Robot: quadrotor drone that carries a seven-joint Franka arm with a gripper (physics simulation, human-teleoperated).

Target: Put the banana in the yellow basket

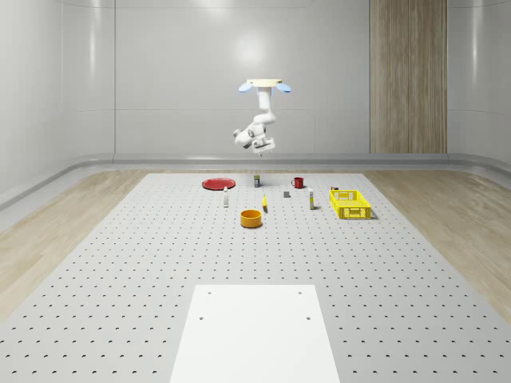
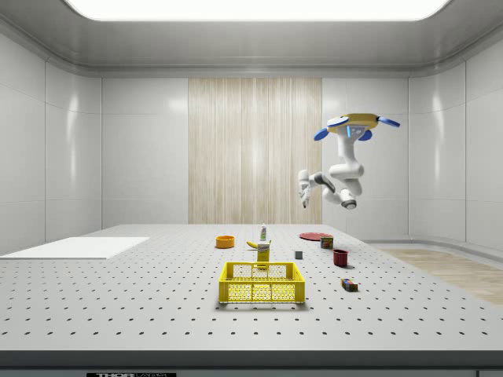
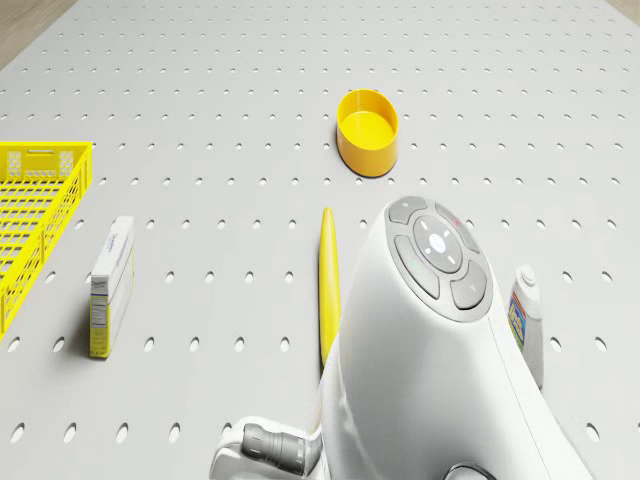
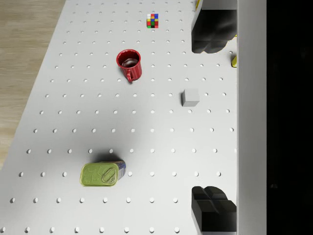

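Yellow and slim, the banana (image 3: pixel 328 280) lay on the pegboard table (image 1: pixel 160 239) between a box (image 3: pixel 110 285) and a bottle (image 3: pixel 527 320), well apart from the basket (image 1: pixel 350 203), as the drone (image 1: pixel 264 84) hovered high above, its gripper (image 4: pixel 211 117) spread wide over a can (image 4: pixel 102 174) and mug (image 4: pixel 129 64)

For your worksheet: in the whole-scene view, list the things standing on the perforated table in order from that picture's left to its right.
Red plate → small bottle → orange bowl → banana → grey cube → red mug → upright box → yellow basket.
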